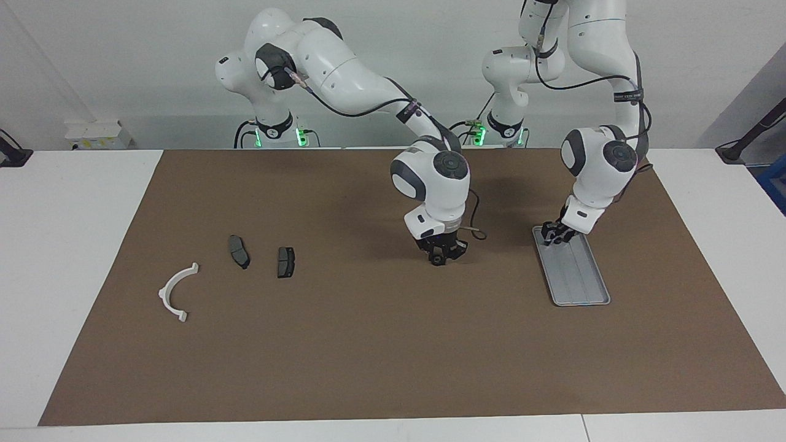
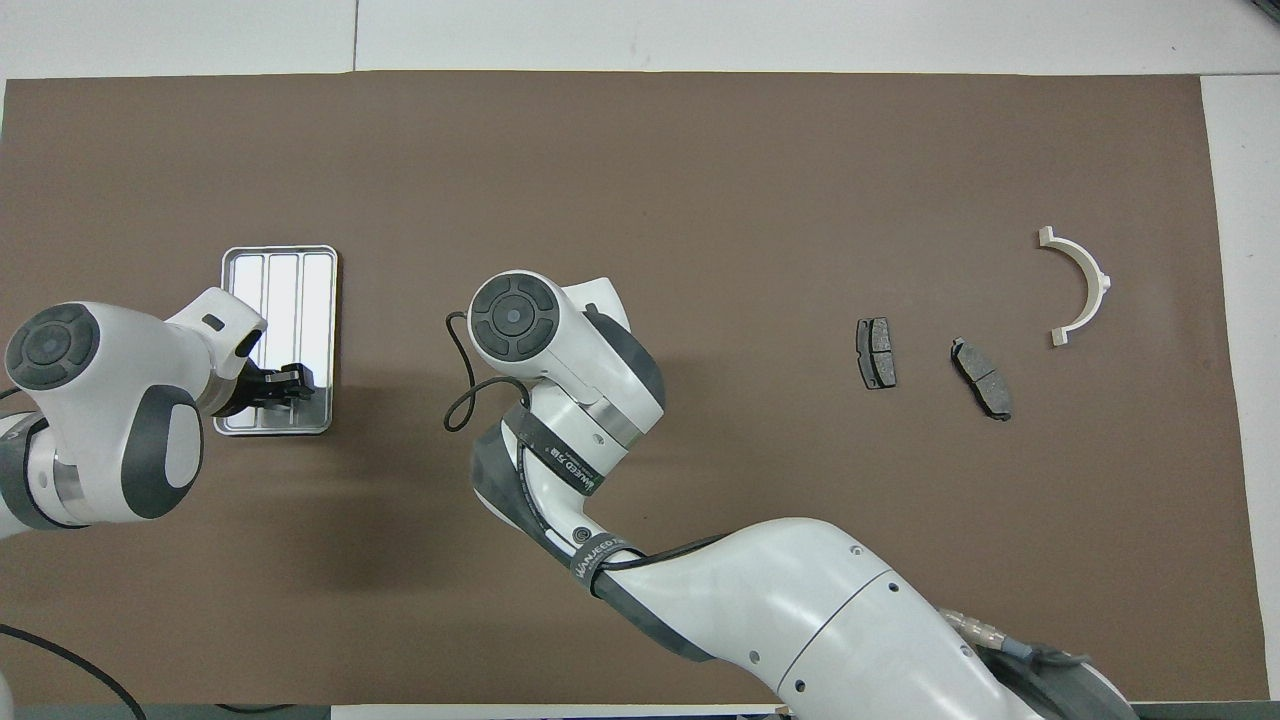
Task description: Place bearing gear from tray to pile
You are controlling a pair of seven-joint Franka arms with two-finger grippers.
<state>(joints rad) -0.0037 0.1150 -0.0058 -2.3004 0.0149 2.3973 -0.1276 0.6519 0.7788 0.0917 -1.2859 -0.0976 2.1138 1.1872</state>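
- As far as I can see, right gripper (image 1: 438,256) is down at mid-mat, pinched on the small dark bearing gear (image 1: 437,261).
- Gear is between tray (image 1: 580,279) and pile (image 1: 239,252), well apart from both.
- Left gripper (image 1: 556,236) is over the tray's end nearer the robots; can't tell its grip.

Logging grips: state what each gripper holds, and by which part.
The right gripper pinches a small dark round part across its sides. The left gripper, over the ridged silver metal tray: cannot be told.
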